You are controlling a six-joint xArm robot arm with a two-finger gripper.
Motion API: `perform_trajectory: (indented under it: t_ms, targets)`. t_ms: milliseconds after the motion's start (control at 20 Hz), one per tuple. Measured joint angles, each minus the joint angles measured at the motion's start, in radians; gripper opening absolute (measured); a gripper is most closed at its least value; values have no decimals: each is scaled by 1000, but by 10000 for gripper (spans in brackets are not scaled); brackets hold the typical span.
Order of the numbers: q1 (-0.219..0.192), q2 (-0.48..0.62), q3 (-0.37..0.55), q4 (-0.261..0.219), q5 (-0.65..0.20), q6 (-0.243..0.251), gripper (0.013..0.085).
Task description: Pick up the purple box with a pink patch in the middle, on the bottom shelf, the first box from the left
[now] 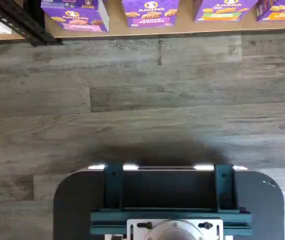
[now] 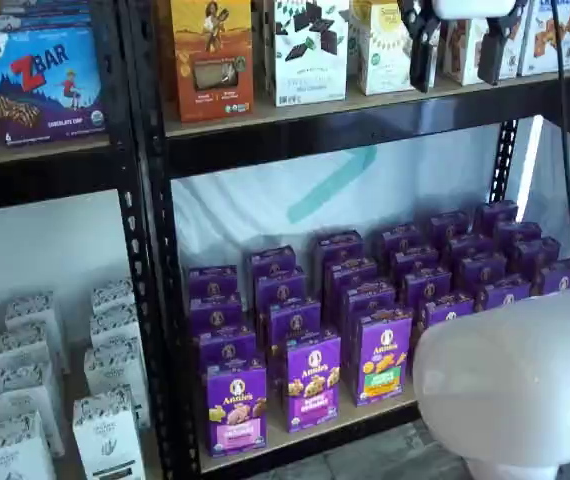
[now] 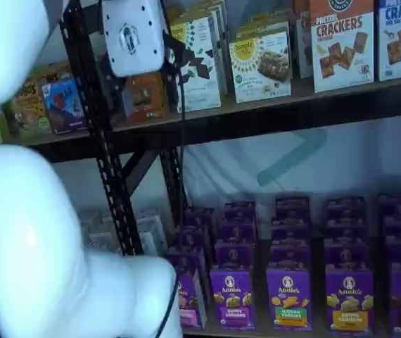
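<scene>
Purple cardboard fronts fill the bottom shelf [image 2: 365,415], a light tan wooden board with a black metal front rail and black perforated uprights. The small upright purple box [image 2: 236,405] with a round white logo and a pink patch across its lower front stands at the left end of the front row, just beside a like box with a purple label [image 2: 313,378]; a purple box with a green patch [image 2: 383,355] comes after that. In the wrist view the same purple box [image 1: 75,14] stands at the shelf's edge above the grey wood-plank floor [image 1: 142,100]. The end effector [image 2: 455,45], a white body with two black fingers, hangs high before the upper shelf of mixed boxes, well apart from the purple box, its fingers spread with a plain gap and nothing between them.
</scene>
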Motion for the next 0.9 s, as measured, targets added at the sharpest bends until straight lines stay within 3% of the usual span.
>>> perform_trajectory:
  t_ms: [250, 650, 900]
  targets:
    - [-23, -2, 5, 23, -6, -14, 850]
    - [10, -22, 66, -22, -75, 1, 850]
    - [18, -39, 146, -14, -146, 11, 850]
